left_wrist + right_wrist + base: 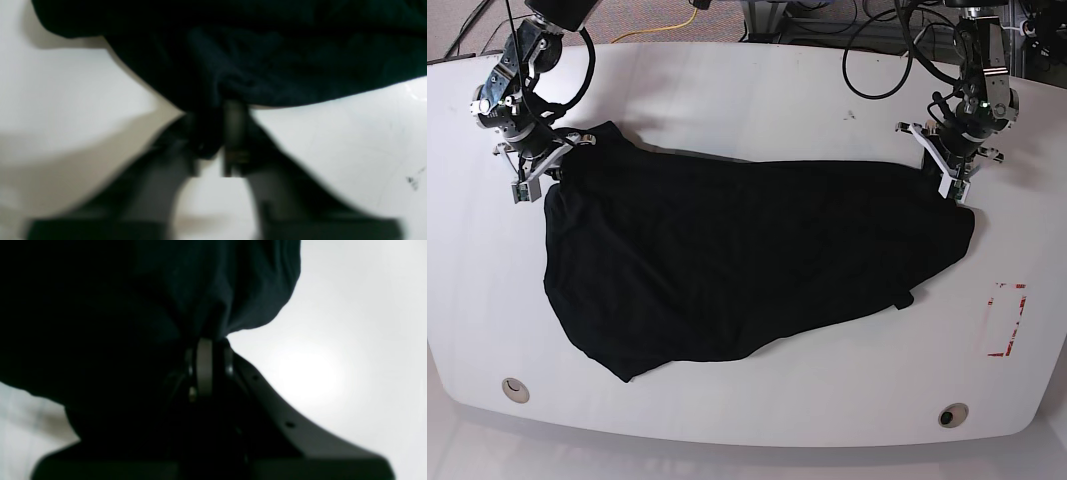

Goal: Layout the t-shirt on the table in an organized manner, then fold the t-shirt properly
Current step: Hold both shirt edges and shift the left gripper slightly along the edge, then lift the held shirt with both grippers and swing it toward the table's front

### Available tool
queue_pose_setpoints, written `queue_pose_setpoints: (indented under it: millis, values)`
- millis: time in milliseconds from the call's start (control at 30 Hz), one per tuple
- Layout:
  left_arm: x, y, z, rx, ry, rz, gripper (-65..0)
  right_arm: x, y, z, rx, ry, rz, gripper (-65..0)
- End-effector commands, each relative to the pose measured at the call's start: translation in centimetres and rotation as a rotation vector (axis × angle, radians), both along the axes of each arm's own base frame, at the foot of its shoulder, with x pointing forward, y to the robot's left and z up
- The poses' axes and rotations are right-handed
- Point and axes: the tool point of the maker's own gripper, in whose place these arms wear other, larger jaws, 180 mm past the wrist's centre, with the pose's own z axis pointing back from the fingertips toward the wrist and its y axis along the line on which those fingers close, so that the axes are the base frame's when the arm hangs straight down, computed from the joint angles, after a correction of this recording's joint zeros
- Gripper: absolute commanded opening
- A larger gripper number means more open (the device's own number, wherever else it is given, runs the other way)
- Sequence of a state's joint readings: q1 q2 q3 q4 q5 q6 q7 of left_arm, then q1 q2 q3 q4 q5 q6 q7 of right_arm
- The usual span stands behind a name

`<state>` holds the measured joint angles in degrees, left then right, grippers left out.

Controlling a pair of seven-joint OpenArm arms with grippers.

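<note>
We are working on a black shirt (747,265) that is lying across the middle of the white table (757,110), spread wide but still rumpled, its lower edge sagging to a point near the front left of the base view. Our right gripper (545,172), at the left of that view, is pinching the shirt's far left corner; in the right wrist view its jaws are sitting closed with the cloth (160,300) bunching out from between them (208,340). Our left gripper (957,190), at the right of the base view, is sitting on the shirt's far right corner. In the left wrist view the fingers (235,133) are lying close together with dark fabric (233,53) gathered at their tips (220,110), though the picture is blurred; we are reading it as closed on the cloth. Both arms are reaching in from the table's back edge, well apart from each other. A red dashed rectangle (1007,320) is showing on the table right of the shirt, and two round grommets (515,388) are sitting near the front edge.
</note>
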<state>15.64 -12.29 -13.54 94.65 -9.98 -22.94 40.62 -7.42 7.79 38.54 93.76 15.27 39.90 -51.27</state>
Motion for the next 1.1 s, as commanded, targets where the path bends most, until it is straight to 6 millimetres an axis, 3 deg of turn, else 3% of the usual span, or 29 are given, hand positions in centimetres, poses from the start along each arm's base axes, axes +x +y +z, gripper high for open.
queue_pose_setpoints:
  millis: [0, 200, 400, 600, 800, 900, 1067]
  values:
    - [0.0, 0.3, 0.0, 0.013, 0.014, -0.005, -65.0, 0.9, -0.5, 1.3, -0.017, -0.047, 0.003, -63.6]
    - [0.4, 0.2, 0.6, 0.014, -0.006, -0.007, -65.0, 0.9, -0.5, 1.3, -0.017, -0.047, 0.003, -63.6]
    - [2.5, -0.4, 4.0, 0.031, -0.112, -0.035, -65.0, 1.2, -0.5, 1.8, -0.024, -0.061, 0.006, -63.6]
    - [4.8, -1.4, 8.6, 0.053, -0.249, -0.069, -65.0, 2.1, -0.5, 4.8, -0.085, -0.137, 0.026, -63.6]
    - [7.1, -1.2, 11.3, 0.075, -0.332, -0.082, -65.0, 2.4, -0.6, 7.1, -0.132, -0.192, 0.038, -63.6]
    - [8.5, -2.1, 12.8, 0.071, -0.378, -0.106, -65.0, 3.2, -0.6, 8.4, -0.151, -0.228, 0.042, -63.6]
    - [10.8, -2.4, 17.4, 0.098, -0.503, -0.125, -65.0, 4.7, -0.6, 11.0, -0.19, -0.301, 0.048, -63.6]
